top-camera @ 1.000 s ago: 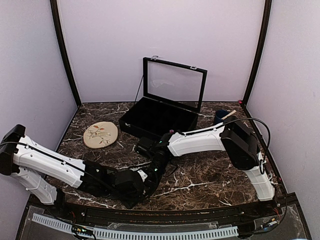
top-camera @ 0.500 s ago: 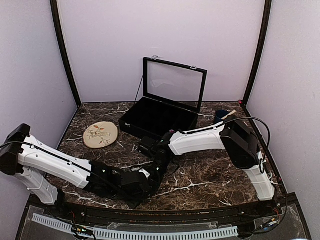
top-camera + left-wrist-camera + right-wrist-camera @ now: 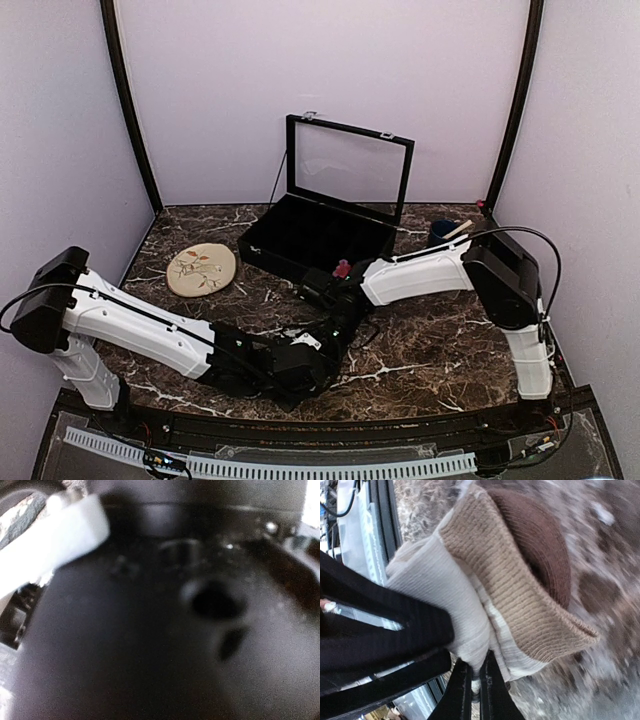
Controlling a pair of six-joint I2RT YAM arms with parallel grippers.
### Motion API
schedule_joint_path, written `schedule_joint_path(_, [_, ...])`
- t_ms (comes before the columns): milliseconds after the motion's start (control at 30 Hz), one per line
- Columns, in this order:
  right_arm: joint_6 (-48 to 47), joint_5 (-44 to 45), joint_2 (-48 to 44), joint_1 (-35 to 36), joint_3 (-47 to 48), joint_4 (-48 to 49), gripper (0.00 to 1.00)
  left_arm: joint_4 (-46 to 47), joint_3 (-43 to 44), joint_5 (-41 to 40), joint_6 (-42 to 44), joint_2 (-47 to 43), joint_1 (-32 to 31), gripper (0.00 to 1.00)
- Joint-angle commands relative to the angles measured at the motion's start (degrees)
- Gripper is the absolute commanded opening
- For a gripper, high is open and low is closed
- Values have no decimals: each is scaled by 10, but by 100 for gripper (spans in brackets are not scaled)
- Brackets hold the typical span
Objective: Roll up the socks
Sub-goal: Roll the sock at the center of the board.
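Observation:
The cream-beige sock [image 3: 485, 580] with its dark brown band lies folded over itself on the marble table [image 3: 430, 350]. My right gripper [image 3: 476, 667] is shut on a cream fold at its lower edge. The black fingers [image 3: 395, 630] of my left gripper reach in from the left, part open beside the same cream fold. From above, both grippers meet at the front centre, left gripper [image 3: 322, 345] just below right gripper [image 3: 335, 312], hiding this sock. The left wrist view is blocked by a dark, blurred housing. A small magenta lump [image 3: 341, 268], seemingly the pink sock, shows behind the right wrist.
A round beige leaf-pattern plate [image 3: 201, 269] lies at the left. An open black case [image 3: 318, 235] with a raised glass lid stands at the back centre. A blue cup [image 3: 440, 236] with a stick sits at the back right. Purple walls enclose the table.
Both wrists have moved to the right together across the front of the table, and the left arm has stretched out farther. More of the magenta lump shows now.

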Motion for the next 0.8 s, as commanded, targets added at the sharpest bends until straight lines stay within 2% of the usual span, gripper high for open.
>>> schedule_joint_path(0, [18, 73, -50, -16, -38, 25, 0, -94, 10, 7, 37, 40, 8, 26])
schedule_joint_path(133, [40, 100, -79, -41, -78, 43, 0, -84, 30, -12, 45, 28, 17, 31])
schedule_joint_path(300, [62, 123, -107, -52, -108, 55, 0, -39, 13, -10, 70, -10, 23, 38])
schedule_joint_path(533, [75, 110, -110, -47, -100, 51, 0, 29, -31, 14, 137, -33, 28, 50])
schedule_joint_path(767, [75, 113, -97, -28, -84, 40, 0, 79, -45, 19, 202, -59, 59, 56])
